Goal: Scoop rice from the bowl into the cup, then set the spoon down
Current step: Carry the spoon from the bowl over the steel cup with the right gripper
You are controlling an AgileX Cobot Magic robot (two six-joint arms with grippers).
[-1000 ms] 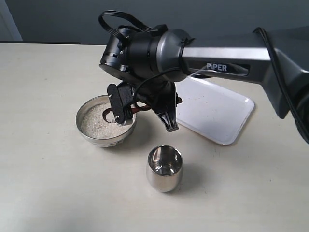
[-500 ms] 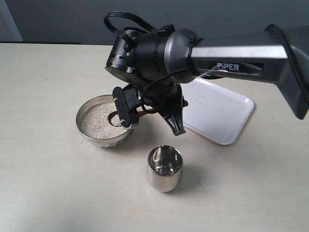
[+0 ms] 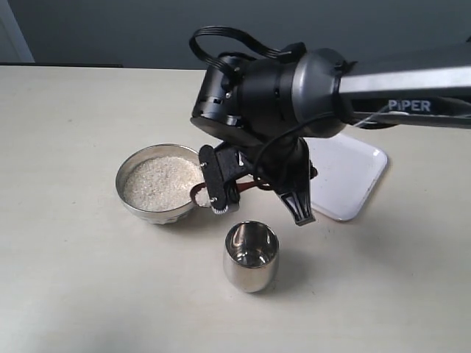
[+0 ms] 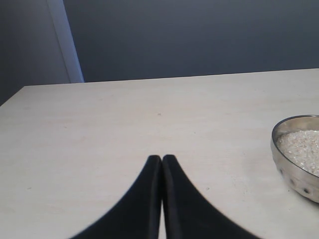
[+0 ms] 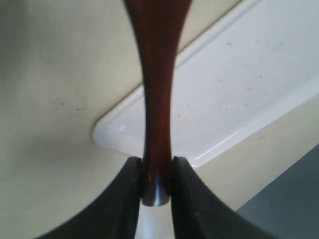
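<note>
Between bowl and cup, the jaws of the right gripper clamp the spoon; the left gripper has its jaws pressed together, empty.

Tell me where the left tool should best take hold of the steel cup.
Probably pinch across its side wall at mid-height, coming in level from the exterior view's left. The cup stands upright with no handle, and the right tool holding the spoon hangs close above it.
</note>
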